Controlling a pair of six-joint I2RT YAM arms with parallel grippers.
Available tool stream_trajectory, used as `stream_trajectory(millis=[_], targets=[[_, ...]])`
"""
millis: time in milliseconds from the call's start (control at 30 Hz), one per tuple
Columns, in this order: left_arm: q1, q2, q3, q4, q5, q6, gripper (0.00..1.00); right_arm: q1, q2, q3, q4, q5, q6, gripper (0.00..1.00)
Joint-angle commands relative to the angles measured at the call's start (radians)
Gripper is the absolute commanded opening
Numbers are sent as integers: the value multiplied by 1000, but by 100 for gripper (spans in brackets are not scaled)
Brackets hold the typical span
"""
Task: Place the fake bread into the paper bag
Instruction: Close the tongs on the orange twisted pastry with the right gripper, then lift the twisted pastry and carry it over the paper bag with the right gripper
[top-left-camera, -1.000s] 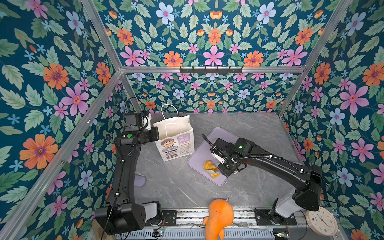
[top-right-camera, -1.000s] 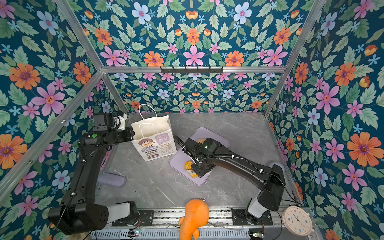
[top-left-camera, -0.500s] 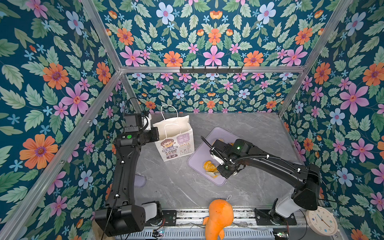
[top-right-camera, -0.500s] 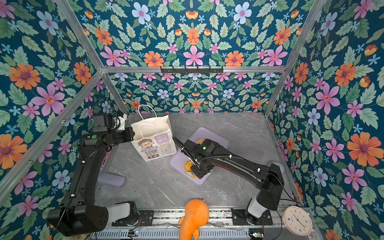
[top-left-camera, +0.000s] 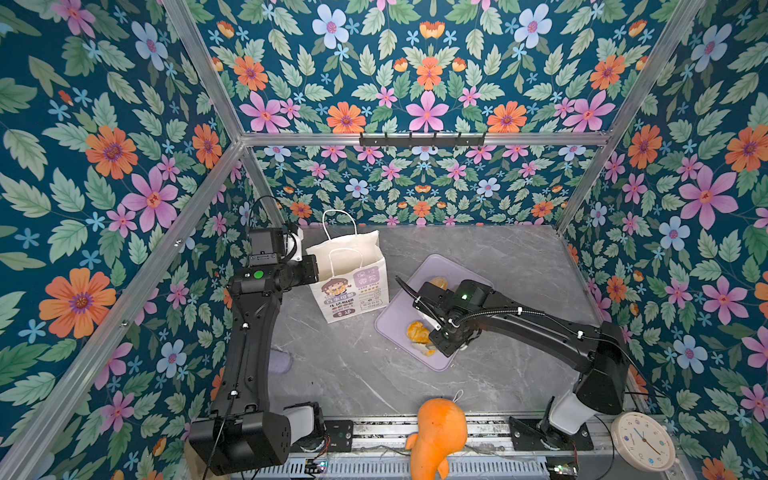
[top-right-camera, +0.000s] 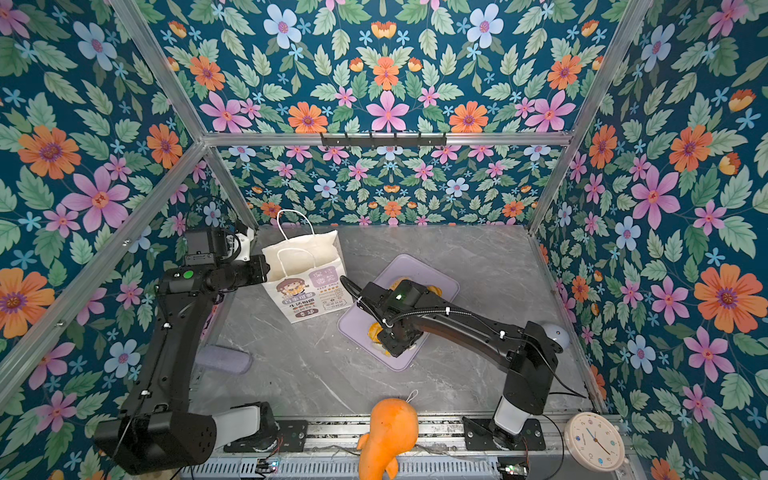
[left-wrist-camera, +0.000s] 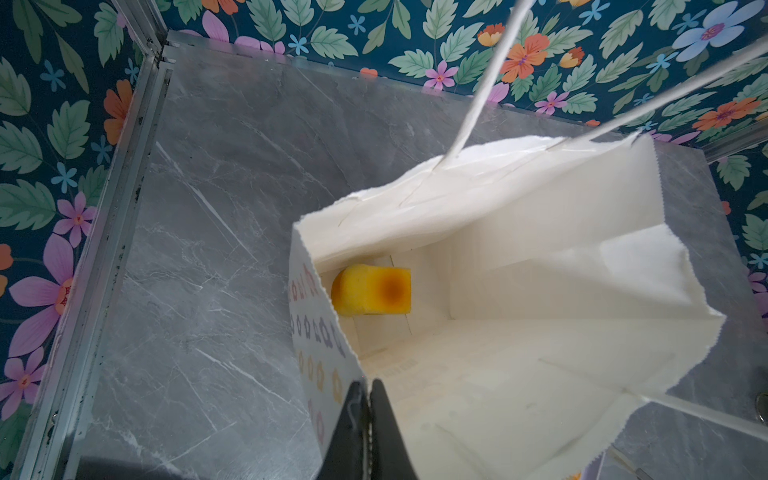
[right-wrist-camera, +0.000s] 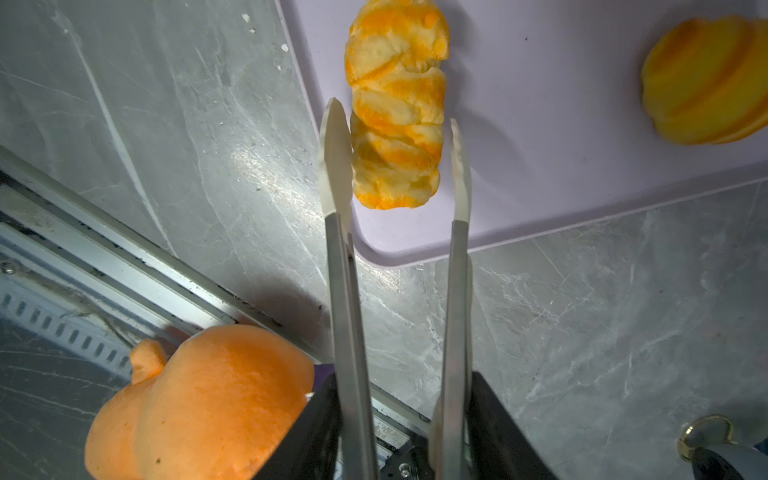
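The white paper bag (top-left-camera: 353, 282) (top-right-camera: 307, 286) stands open at the back left. My left gripper (left-wrist-camera: 368, 384) (top-left-camera: 309, 268) is shut on its rim (left-wrist-camera: 332, 332). A blocky yellow loaf piece (left-wrist-camera: 372, 291) lies at the bottom of the bag. My right gripper (right-wrist-camera: 401, 382) (top-left-camera: 448, 338) is shut on metal tongs (right-wrist-camera: 336, 158). Their white tips straddle the twisted long roll (right-wrist-camera: 397, 124) (top-left-camera: 417, 332) on the lilac tray (right-wrist-camera: 561, 145) (top-left-camera: 390, 324); one tip touches it and the other stands just off it. A ridged croissant (right-wrist-camera: 706, 83) lies farther along the tray.
A big orange plush toy (top-left-camera: 436, 432) (right-wrist-camera: 199, 407) sits on the front rail between the arm bases. A white clock (top-left-camera: 642, 440) lies at the front right. A lilac cylinder (top-right-camera: 224, 359) lies behind the left arm. Floral walls enclose three sides.
The right arm has edged slightly left over the tray, with the tongs staying about the twisted roll. The left arm and the bag have not moved.
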Motion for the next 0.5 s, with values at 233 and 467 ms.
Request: stream_trajectory(millis=[233,467], targets=[[0,-5,-2,17,7,7,8,0,32,9,-8,22,22,43],[0,1,-1,18,24,5,9,0,20,26,-15,23,-6,36]])
